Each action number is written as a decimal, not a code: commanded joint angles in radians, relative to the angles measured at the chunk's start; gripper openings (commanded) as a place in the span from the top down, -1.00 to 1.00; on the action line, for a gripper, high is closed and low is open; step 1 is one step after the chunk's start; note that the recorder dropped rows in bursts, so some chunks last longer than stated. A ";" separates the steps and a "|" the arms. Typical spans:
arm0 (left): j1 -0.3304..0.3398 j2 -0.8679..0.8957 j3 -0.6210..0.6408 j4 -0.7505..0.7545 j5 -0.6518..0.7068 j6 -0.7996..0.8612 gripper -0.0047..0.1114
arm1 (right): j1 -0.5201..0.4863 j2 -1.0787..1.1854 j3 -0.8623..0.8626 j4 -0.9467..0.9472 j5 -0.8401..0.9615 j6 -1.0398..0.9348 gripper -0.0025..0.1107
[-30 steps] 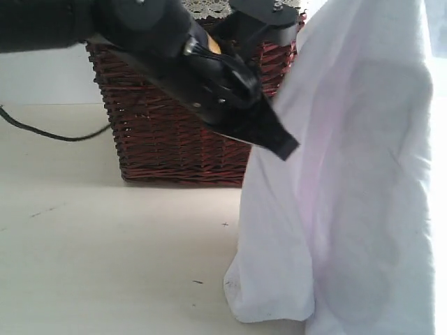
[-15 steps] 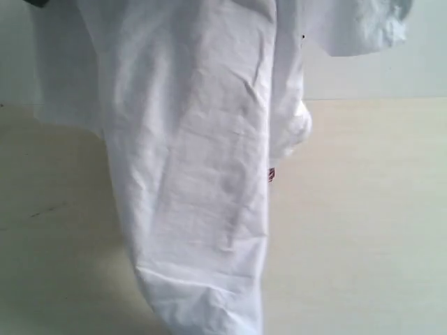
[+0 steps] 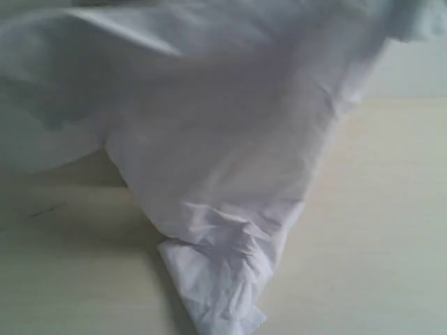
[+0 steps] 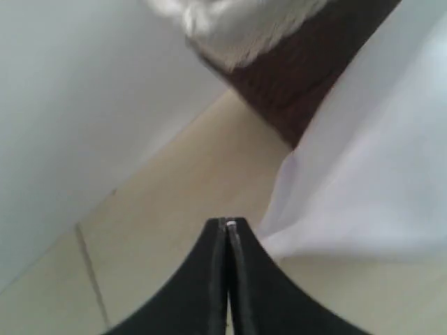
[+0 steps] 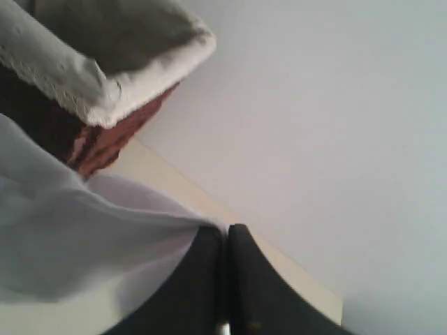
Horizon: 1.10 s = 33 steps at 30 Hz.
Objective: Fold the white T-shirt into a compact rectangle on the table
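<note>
The white T-shirt [image 3: 230, 139] hangs spread across nearly the whole exterior view, and its crumpled lower end [image 3: 223, 279] rests on the table [image 3: 377, 244]. Neither gripper shows in that view. My left gripper [image 4: 228, 223] is shut, with a sliver of white at its tips and the T-shirt [image 4: 377, 174] running off from beside one finger. In the right wrist view the T-shirt [image 5: 63, 244] is pulled taut to a point that ends at the tips of my right gripper [image 5: 223, 229], which is shut on it.
The dark wicker basket [image 4: 307, 77] with its white cloth liner [image 4: 237, 21] stands on the table behind the shirt. It shows again as the basket [image 5: 98, 146] in the right wrist view. A pale wall [image 5: 314, 105] rises past the table's edge.
The shirt has swung from the right side of the exterior view across to the left and now spreads wide, hiding the basket and the left arm. Its lower end has bunched on the table.
</note>
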 commanded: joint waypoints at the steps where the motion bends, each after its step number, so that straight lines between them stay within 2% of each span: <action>1: -0.019 -0.110 0.137 0.001 0.064 -0.008 0.92 | -0.009 -0.060 -0.006 0.177 0.069 -0.038 0.96; 4: -0.059 -0.150 0.320 -0.031 0.064 -0.001 0.92 | -0.009 -0.085 0.070 0.358 0.069 -0.120 0.96; 7: -0.069 -0.150 0.455 -0.069 0.064 -0.019 0.92 | -0.009 -0.060 0.139 0.352 0.069 -0.122 0.96; 11: -0.069 -0.112 0.543 -0.325 -0.170 0.041 0.86 | -0.009 0.010 0.148 0.363 0.069 -0.122 0.96; 12: -0.069 -0.092 0.564 -0.428 -0.249 0.108 0.70 | -0.009 0.019 0.148 0.360 0.045 -0.116 0.96; 13: -0.069 -0.058 0.574 -0.530 -0.319 0.179 0.46 | -0.009 0.025 0.148 0.353 0.041 -0.116 0.96; 15: -0.069 0.026 0.583 -0.673 -0.367 0.326 0.10 | -0.009 0.030 0.148 0.322 0.034 -0.089 0.96; 16: -0.069 0.072 0.583 -0.726 -0.374 0.371 0.05 | -0.009 0.030 0.148 0.291 0.022 -0.073 0.96; 19: -0.111 0.241 0.583 -0.821 -0.459 0.481 0.06 | -0.009 0.030 0.148 0.299 -0.098 -0.044 0.96; 23: -0.162 0.346 0.583 -0.892 -0.571 0.537 0.06 | -0.009 0.033 0.133 0.407 -0.232 -0.044 0.96; 33: -0.372 0.579 0.583 -1.097 -0.850 0.814 0.06 | -0.009 0.084 0.093 0.475 -0.244 -0.048 0.96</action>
